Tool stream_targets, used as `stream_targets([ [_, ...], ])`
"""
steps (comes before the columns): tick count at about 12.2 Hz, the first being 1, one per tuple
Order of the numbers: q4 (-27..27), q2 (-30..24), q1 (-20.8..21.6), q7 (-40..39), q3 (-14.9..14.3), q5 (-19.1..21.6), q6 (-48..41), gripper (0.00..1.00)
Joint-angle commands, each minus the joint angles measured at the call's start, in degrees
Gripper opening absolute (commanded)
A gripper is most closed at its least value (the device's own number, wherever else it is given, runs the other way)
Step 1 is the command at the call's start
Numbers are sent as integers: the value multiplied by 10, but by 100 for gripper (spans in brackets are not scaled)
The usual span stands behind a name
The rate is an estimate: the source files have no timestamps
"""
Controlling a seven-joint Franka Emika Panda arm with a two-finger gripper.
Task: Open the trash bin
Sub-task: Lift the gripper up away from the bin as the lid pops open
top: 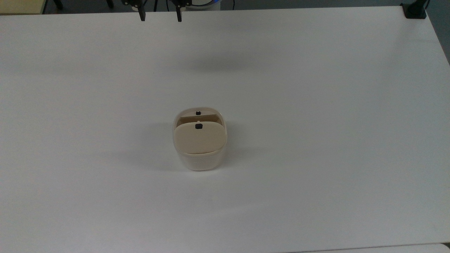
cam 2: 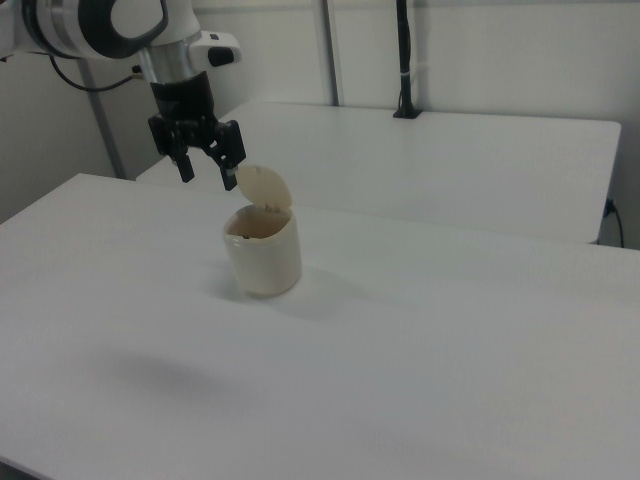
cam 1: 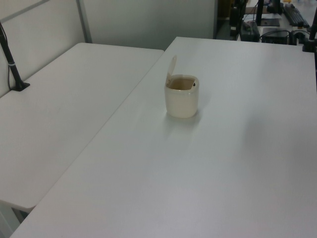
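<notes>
Bin: small, cream-white, rounded-square, standing upright near the middle of the white table. Seen also in the left view and the right view.

Lid: beige, flipped up and standing raised on its hinge; the mouth of the bin lies open beneath it. In the left view the lid rises at the bin's left edge; in the right view the lid rises at the far rim. One small black latch piece sits at the lid's free edge, and a second on the bin's rim opposite the hinge.

Gripper: black, two fingers spread wide apart, holding nothing. It hangs in the air above the table, pointing down, apart from the bin. In the top view the gripper is at the table's far edge, well away from the bin, its two fingertips plainly separated.

Arm: white with black joints, entering from the right view's upper left.

Second table: white, beside the first.

Black post: upright on that second table.
</notes>
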Motion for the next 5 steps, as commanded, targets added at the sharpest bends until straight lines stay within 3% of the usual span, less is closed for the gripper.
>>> stream_targets([
  [1, -16, -18, -8, 22, 6, -5, -20, 100],
  [5, -14, -17, -6, 22, 6, -8, -19, 100],
])
